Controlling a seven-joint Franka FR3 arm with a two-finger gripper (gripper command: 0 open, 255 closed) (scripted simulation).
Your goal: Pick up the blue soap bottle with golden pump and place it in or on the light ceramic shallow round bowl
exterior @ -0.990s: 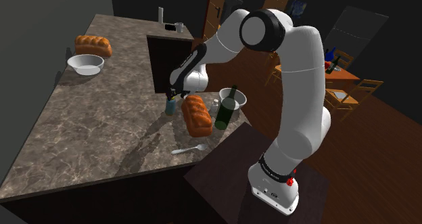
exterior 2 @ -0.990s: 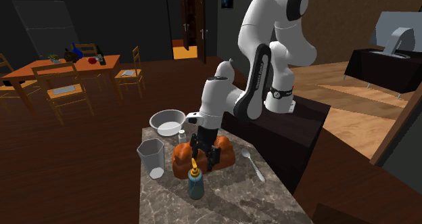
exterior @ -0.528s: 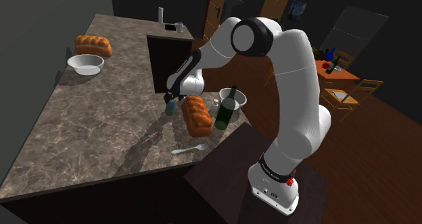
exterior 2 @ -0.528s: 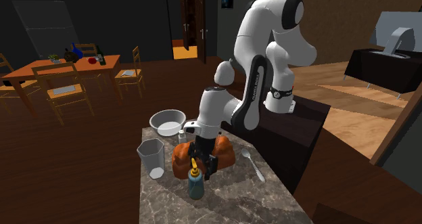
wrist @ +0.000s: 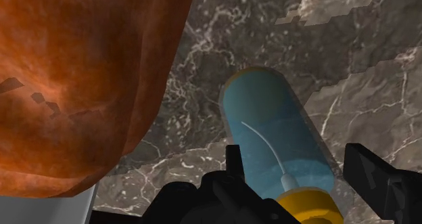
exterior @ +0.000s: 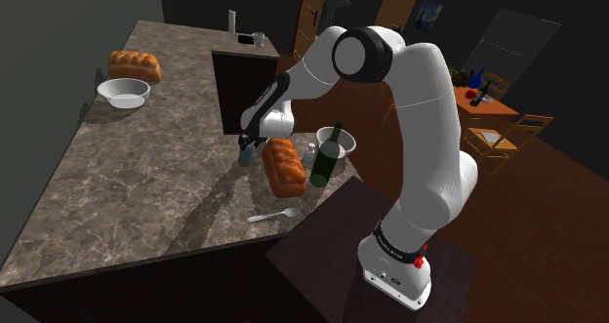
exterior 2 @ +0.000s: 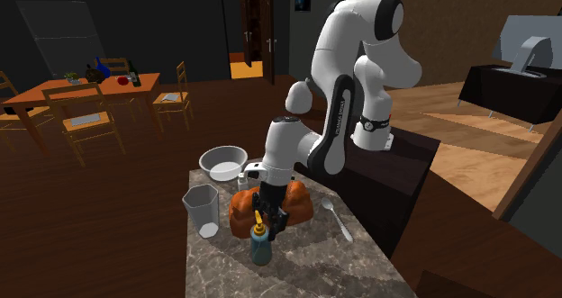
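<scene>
Soap bottle (wrist: 274,128) upright on counter (wrist: 379,74); gripper (wrist: 294,156) unclenched, fingers apart either side of it. In the shoulder view, loaf (exterior: 283,167) just right, wine bottle (exterior: 325,158) further right.

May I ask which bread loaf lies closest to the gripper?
The loaf by the green bottle; the second loaf sits at the far end of the counter.
</scene>
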